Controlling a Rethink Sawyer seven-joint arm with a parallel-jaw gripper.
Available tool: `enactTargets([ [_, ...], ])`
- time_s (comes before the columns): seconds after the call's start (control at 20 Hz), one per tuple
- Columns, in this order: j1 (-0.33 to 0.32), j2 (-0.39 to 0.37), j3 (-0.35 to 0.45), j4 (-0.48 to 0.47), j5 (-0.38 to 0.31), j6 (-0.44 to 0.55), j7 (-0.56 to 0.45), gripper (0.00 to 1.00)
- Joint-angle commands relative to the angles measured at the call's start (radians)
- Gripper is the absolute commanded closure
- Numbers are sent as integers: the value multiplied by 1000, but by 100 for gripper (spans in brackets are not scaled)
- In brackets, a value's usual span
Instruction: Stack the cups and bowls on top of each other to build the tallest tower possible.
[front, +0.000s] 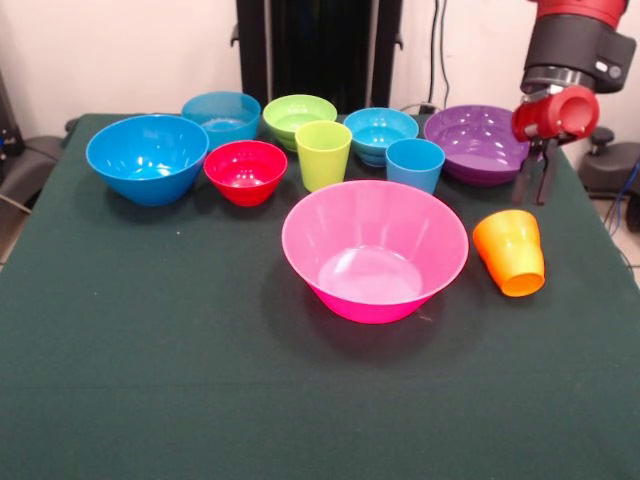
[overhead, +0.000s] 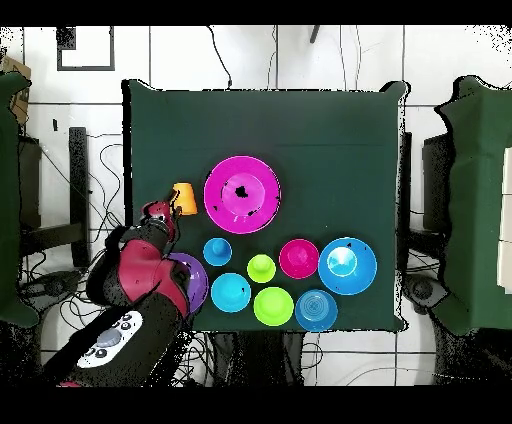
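The huge pink bowl (front: 374, 248) stands upright and empty mid-table, also in the overhead view (overhead: 242, 194). The orange cup (front: 511, 252) lies tipped to its right, base toward the camera; it also shows from overhead (overhead: 185, 198). My gripper (front: 536, 185) hangs just behind the orange cup and in front of the wide purple bowl (front: 478, 142). Its fingers stand slightly apart and hold nothing. The light blue cup (front: 414, 164) and lime green cup (front: 323, 154) stand upright behind the pink bowl. Nothing is stacked.
The back row holds the large blue bowl (front: 147, 157), small red bowl (front: 245, 170), ribbed cyan bowl (front: 221, 115), lime green bowl (front: 299, 117) and small blue bowl (front: 380, 133). The green cloth (front: 150, 380) covers the table.
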Motion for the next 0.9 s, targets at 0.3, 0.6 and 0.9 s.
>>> enactTargets([
  [0.3, -2, 142, 109, 16, -27, -89, -2, 0],
  [0.6, 1, 198, 103, -22, 6, -118, -7, 0],
  [0.9, -5, 187, 111, -20, -4, -113, -7, 0],
])
